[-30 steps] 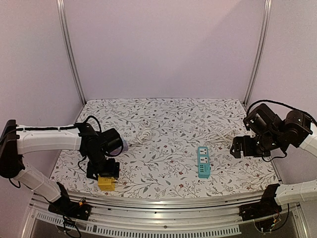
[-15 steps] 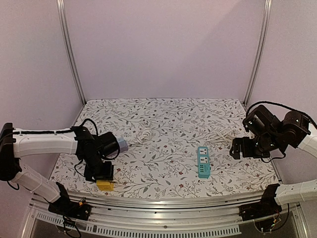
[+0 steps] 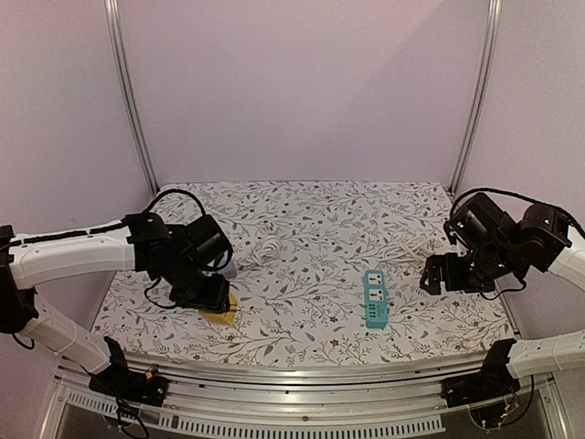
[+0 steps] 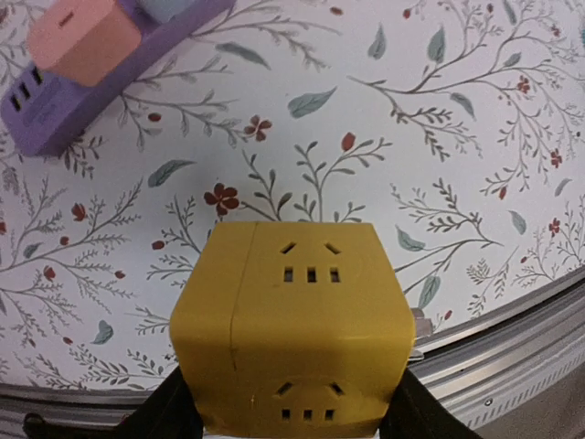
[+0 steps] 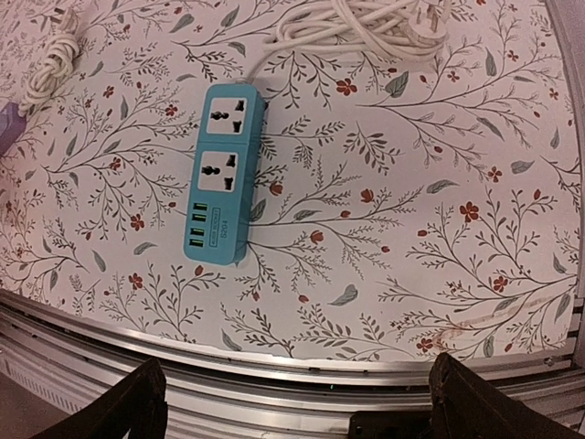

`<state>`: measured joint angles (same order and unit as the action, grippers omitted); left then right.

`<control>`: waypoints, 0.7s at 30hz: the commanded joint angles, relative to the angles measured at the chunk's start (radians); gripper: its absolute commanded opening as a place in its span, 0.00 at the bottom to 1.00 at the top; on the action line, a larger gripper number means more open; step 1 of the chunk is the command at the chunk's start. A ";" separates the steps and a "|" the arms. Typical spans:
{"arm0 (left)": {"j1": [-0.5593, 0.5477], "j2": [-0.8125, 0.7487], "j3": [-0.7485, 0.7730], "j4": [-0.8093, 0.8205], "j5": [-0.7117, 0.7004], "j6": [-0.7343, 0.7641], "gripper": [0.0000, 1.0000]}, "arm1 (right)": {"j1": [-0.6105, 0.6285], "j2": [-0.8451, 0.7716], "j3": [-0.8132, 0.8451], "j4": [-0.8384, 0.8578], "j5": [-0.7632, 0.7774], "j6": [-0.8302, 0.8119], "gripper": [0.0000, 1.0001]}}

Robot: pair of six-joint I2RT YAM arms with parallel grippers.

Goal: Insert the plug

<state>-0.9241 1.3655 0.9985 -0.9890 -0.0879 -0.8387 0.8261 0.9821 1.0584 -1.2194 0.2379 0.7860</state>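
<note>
Down at the near edge, the left gripper [image 4: 294, 416] is clamped on the yellow cube adapter [image 4: 292, 320], a finger pressed to each flank and its socket faces turned up at the wrist camera. Its pins stick out from its right side, and I can't tell whether it's clear of the table [image 3: 311, 219]. So the pick-up looks done, and that's about all that is done. Over on the right, the right gripper [image 5: 297, 416] hangs with its jaws spread wide and nothing between them, looking down on the teal power strip [image 5: 223, 174]. That strip lies flat with both big sockets bare, well apart from the cube. Nothing is plugged into it yet, so by my reading the carry across, the lining-up and the push home are all to come. A little further back on the left sits the purple power strip [image 4: 101, 82], a pink charger [image 4: 82, 41] seated in it. Farthest off, a white cord [image 5: 356, 27] lies bundled beyond the teal strip, and a coiled white cable [image 3: 265, 249] rests mid-table.
</note>
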 commanded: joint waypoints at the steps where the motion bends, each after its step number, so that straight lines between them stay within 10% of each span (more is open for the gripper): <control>1: -0.070 -0.054 0.087 0.121 -0.049 0.243 0.19 | -0.004 0.020 0.056 0.064 -0.132 -0.075 0.99; 12: -0.185 -0.101 0.099 0.506 0.048 0.647 0.15 | -0.003 0.103 0.082 0.345 -0.621 -0.073 0.99; 21: -0.203 0.027 0.211 0.587 0.077 0.736 0.10 | 0.013 0.195 0.153 0.477 -0.686 0.047 0.99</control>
<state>-1.1122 1.3312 1.1347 -0.4881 -0.0280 -0.1650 0.8314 1.1519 1.1507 -0.8314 -0.4011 0.7677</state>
